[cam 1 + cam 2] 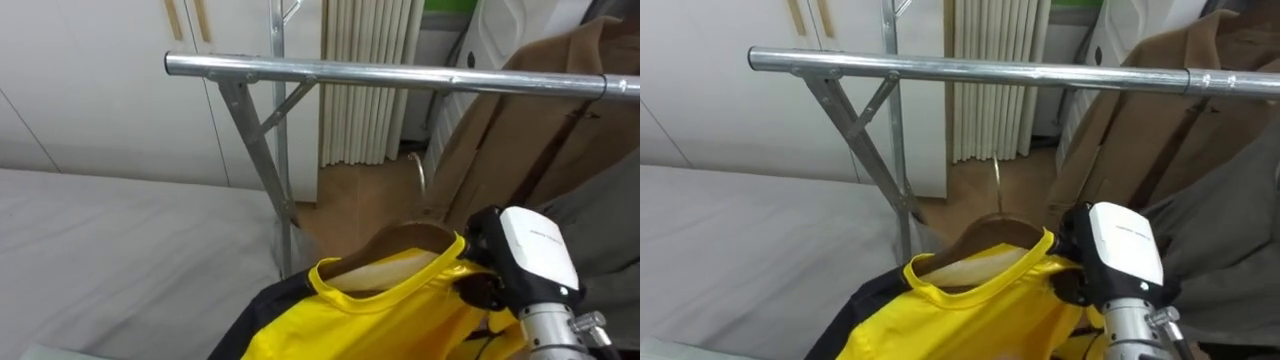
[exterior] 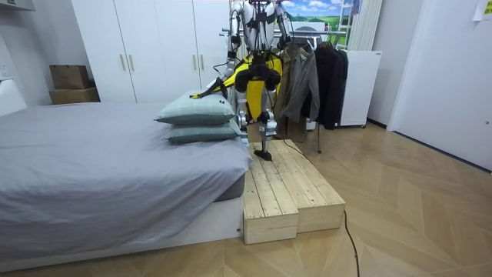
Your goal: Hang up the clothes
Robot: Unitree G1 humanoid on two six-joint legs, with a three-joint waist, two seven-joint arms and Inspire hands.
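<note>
A yellow shirt (image 1: 380, 320) with a dark sleeve hangs on a brown wooden hanger (image 1: 405, 240), low in front of me. The hanger's metal hook (image 1: 420, 175) points up and stays well below the silver rail (image 1: 400, 77) of the clothes rack. My right hand (image 1: 535, 250) is at the shirt's right shoulder, its dark fingers curled around the hanger end and the yellow cloth. In the room view I stand on a wooden platform (image 2: 284, 192) facing the rack, with the yellow shirt (image 2: 250, 73) held up before me.
A brown coat (image 1: 540, 110) and a grey garment (image 1: 610, 220) hang on the rail's right part. The rack's slanted brace (image 1: 255, 150) rises at the left. A bed (image 1: 100, 250) lies to my left, white wardrobe doors (image 1: 90, 80) behind it.
</note>
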